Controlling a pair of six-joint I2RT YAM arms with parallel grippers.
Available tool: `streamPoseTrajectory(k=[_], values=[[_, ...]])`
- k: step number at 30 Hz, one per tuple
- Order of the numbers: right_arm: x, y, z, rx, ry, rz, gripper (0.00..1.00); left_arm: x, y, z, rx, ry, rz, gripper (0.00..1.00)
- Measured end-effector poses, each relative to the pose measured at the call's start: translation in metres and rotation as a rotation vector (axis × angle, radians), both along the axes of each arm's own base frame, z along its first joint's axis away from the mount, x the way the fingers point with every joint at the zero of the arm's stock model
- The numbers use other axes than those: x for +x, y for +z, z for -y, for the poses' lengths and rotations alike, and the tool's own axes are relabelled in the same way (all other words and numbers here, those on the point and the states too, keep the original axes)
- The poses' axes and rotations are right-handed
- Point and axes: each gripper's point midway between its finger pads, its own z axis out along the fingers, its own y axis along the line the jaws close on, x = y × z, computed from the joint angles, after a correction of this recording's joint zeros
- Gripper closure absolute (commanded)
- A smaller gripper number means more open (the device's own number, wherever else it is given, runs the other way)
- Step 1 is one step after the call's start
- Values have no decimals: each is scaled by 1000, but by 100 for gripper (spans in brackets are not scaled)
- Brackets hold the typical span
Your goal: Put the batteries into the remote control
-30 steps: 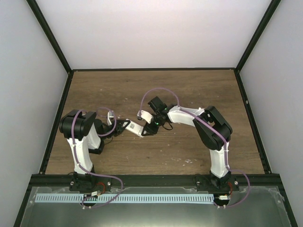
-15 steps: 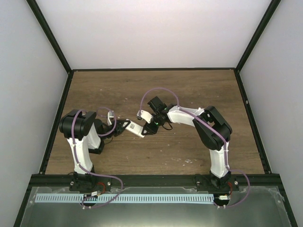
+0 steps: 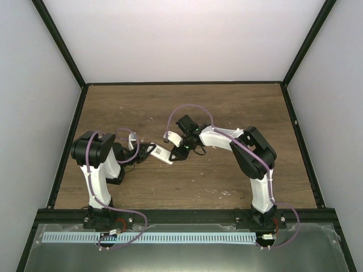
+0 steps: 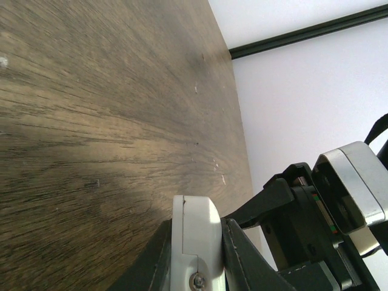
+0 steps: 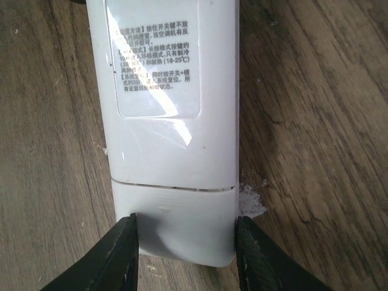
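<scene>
Black fingers (image 5: 124, 254) of the right gripper (image 5: 185, 223) press against both long sides of the remote control (image 5: 173, 121) at its near end: closed on it, pinching across its width

Remote: white plastic, rectangular, back face toward the right wrist camera. A glossy label (image 5: 156, 60) with small lines of printed Chinese text covers the upper part. Below the label a thin seam crosses the body. The cover (image 5: 176, 233) beyond that seam sits flush, slightly greyer, with rounded corners. Whatever lies under the cover is hidden

Left gripper (image 4: 195, 239): clamped on the remote's opposite end. In the left wrist view the white body shows edge-on between two dark fingers, with the right gripper's black housing close beyond it

From above, the remote bridges the two grippers at a slant, a little left of the table's middle, one gripper at each end. Whether it rests on the wood or is held just clear of it cannot be told

Table (image 5: 303, 121): brown wood, strong grain. White flecks (image 5: 251, 203) lie on it just beside the remote's right edge, level with the seam

Edges: a black rail (image 3: 181, 83) bounds the far side and runs down both flanks, with pale walls (image 3: 181, 39) rising behind it. Open wood stretches from the grippers to the far rail and out to the right of the right arm. The strip between the grippers and the arm bases is narrower
</scene>
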Motion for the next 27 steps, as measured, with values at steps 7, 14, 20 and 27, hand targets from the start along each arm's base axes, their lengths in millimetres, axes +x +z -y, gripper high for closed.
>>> streamPoseTrajectory(k=[7,14,20,27], values=[[8,0,-4,7,-26,-15,64,4,0,-4,3,24,1,100],[13,-1,-4,4,-37,-19,56,5,0,-6,5,31,3,100],[21,-1,1,0,-60,-8,49,5,0,-6,5,33,3,100],[23,-1,3,3,-66,-6,54,6,0,-6,6,38,5,100]])
